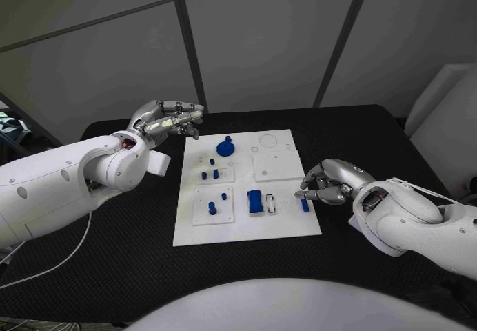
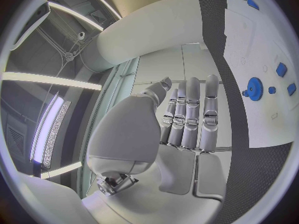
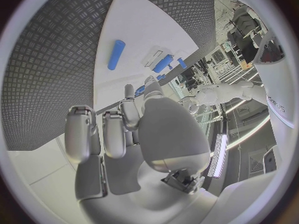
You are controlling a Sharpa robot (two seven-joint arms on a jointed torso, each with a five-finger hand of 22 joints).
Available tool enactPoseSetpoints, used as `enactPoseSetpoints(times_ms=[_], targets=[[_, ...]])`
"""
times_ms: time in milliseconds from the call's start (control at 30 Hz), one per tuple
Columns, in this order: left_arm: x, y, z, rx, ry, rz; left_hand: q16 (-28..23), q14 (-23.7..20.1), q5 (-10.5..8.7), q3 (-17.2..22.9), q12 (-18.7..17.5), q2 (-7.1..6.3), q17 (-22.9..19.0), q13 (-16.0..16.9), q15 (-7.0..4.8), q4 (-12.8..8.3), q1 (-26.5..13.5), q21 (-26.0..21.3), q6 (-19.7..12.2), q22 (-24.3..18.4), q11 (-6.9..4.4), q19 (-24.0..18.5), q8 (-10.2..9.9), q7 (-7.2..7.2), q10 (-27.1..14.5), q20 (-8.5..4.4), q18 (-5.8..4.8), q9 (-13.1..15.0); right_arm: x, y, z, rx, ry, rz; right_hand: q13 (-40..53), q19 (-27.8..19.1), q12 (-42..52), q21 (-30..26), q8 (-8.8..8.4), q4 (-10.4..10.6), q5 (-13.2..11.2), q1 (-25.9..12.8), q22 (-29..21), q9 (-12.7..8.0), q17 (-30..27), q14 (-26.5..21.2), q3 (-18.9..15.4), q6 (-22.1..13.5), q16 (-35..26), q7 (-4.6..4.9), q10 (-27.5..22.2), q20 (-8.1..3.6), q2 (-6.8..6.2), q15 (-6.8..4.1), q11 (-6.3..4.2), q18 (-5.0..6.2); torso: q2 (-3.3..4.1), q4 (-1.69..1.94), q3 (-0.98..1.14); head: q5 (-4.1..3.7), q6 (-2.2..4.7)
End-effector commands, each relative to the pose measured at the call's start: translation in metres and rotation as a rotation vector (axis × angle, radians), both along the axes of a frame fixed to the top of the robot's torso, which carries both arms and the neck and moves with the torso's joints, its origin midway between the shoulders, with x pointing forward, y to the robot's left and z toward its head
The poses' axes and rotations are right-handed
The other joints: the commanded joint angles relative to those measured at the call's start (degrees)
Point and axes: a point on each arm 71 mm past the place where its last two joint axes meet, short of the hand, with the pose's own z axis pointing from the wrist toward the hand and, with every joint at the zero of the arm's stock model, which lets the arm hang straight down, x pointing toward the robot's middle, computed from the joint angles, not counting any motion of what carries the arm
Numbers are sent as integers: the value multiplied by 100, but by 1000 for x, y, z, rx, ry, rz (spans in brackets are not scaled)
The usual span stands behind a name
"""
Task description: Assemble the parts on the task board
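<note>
A: Where is the board sitting?

B: The board [image 1: 283,165] is lying flat mid-table [image 1: 119,262], long side running away from the robot. Blue parts are spread over it: a gear [image 1: 225,147] standing near the far end, small pegs [image 1: 209,169] just below it, a block [image 1: 256,201] toward the near end, and a short bar [image 1: 305,205] lying at the right edge.

A: Right hand?

B: The right hand [image 1: 331,183] is hanging at the board's right edge, just beside that bar. Fingers are curled inward, narrow. In the wrist view they are bending over the board's rim with the bar [image 3: 116,54] lying apart from them, nothing between them. Whether a fingertip is touching the bar, cannot tell.

A: And the left?

B: The left hand [image 1: 169,121] is hovering off the board's far left corner, above the table. Fingers are lying straight and close together in the wrist view [image 2: 190,117], holding nothing. The gear [image 2: 254,88] is sitting near, well clear of them.
</note>
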Motion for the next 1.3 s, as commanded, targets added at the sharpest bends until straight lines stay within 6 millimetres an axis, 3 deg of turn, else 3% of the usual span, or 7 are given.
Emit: enactPoseSetpoints(times_ms=[33,233,400,500,733,833,1300], targets=[[0,-1,1,-6,-1,-7,-36,-16,-28,-21,27,49,-9,9,27,0,-31,-25,-51,-6,-5,16,28,7,-36,23,282,-7,1,-6,0,-21,-9,-14,-3,106,-27,-14,-45,23,28,48,387,-49,537,403,-81,89,-21,1,27,30,-11,34,15,-4,9,-1,2,-91,-1],[0,-1,0,-6,0,-7,-36,-16,-28,-21,27,49,-9,9,27,0,-31,-25,-51,-6,-5,16,28,7,-36,23,282,-7,4,-15,-6,-88,21,-42,-53,71,-108,-64,-106,193,116,-146,317,-130,479,389,-302,195,-63,-14,-5,22,-171,27,8,12,6,10,-1,-146,-1],[-1,-1,0,-6,0,-8,-36,-16,-28,-21,27,49,-9,9,27,0,-31,-25,-51,-6,-5,16,28,7,-36,23,282,-7,5,-18,-9,-120,38,-55,-52,71,-112,-67,-97,236,126,-167,315,-142,480,389,-351,253,-65,-29,-5,16,-217,20,-3,12,1,13,-3,-173,-1],[-1,-1,0,-6,1,-8,-36,-16,-28,-21,27,49,-9,9,27,0,-31,-25,-51,-6,-5,16,28,7,-36,23,282,-7,6,-19,-11,-137,50,-61,-53,68,-114,-71,-91,251,129,-171,310,-143,479,389,-359,275,-67,-35,-6,13,-221,17,-7,14,0,6,-1,-176,-1],[-1,-1,0,-7,1,-10,-36,-16,-28,-21,27,49,-9,9,27,0,-31,-25,-51,-6,-5,16,28,7,-36,23,282,-7,8,-16,-17,-152,64,-58,-46,71,-110,-69,-75,269,156,-151,315,-142,482,390,-364,323,-66,-51,-2,6,-216,7,-21,13,2,31,-7,-180,-1],[-1,-1,0,-7,1,-9,-36,-16,-28,-21,27,49,-9,9,27,0,-31,-25,-51,-6,-5,16,28,7,-36,23,282,-7,8,-13,-20,-152,69,-53,-43,72,-108,-69,-71,270,176,-129,316,-143,487,392,-362,339,-64,-57,0,1,-211,2,-27,12,0,17,-2,-151,-1],[-1,0,-1,-7,2,-9,-36,-16,-28,-21,27,49,-9,9,27,0,-31,-25,-51,-6,-5,16,28,7,-36,23,282,-7,1,-4,-37,-184,136,-18,-29,83,-109,-61,1,177,283,153,335,-104,502,396,-311,491,-60,-121,6,-38,-140,-44,-82,8,1,18,-3,-142,-1]])
